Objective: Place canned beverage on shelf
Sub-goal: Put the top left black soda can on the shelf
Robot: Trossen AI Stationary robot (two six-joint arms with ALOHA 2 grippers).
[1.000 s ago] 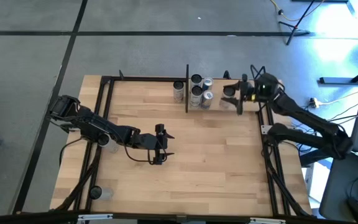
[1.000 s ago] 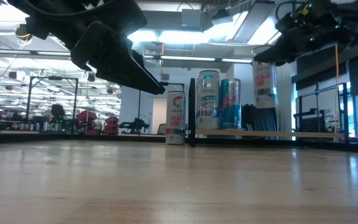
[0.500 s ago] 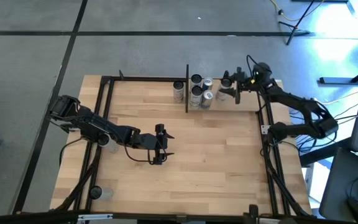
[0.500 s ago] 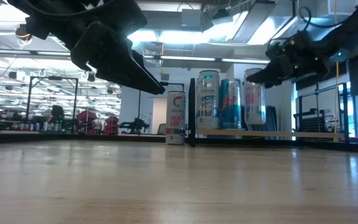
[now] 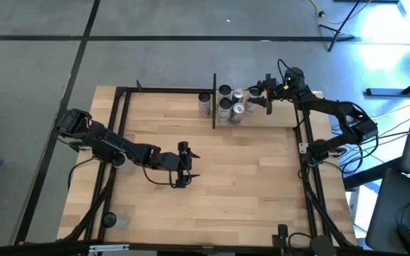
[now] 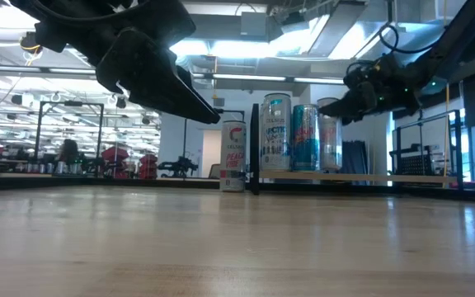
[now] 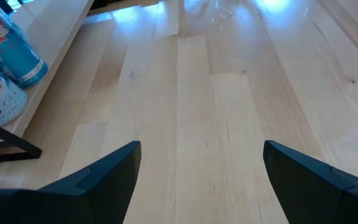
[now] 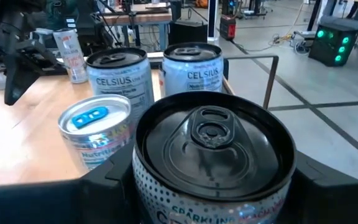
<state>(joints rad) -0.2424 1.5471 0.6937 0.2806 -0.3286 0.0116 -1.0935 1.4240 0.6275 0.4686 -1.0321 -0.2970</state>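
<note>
At the table's far edge, over the shelf (image 5: 262, 119), the right gripper (image 5: 260, 96) pinches a silver can (image 8: 213, 155) with a black lid (pull tab intact), beside four cans (image 5: 228, 104). Left gripper (image 5: 188, 165) hangs spread mid-table.

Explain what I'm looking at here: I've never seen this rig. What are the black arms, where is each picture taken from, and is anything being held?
Two robot arms work at a wooden table. One picture looks straight down, one looks level across the tabletop, and two come from cameras on the wrists. The right gripper holds a can at the shelf, beside several other cans standing there. One more can stands just outside the shelf's black upright. The left gripper hangs open over bare table, holding nothing.
</note>
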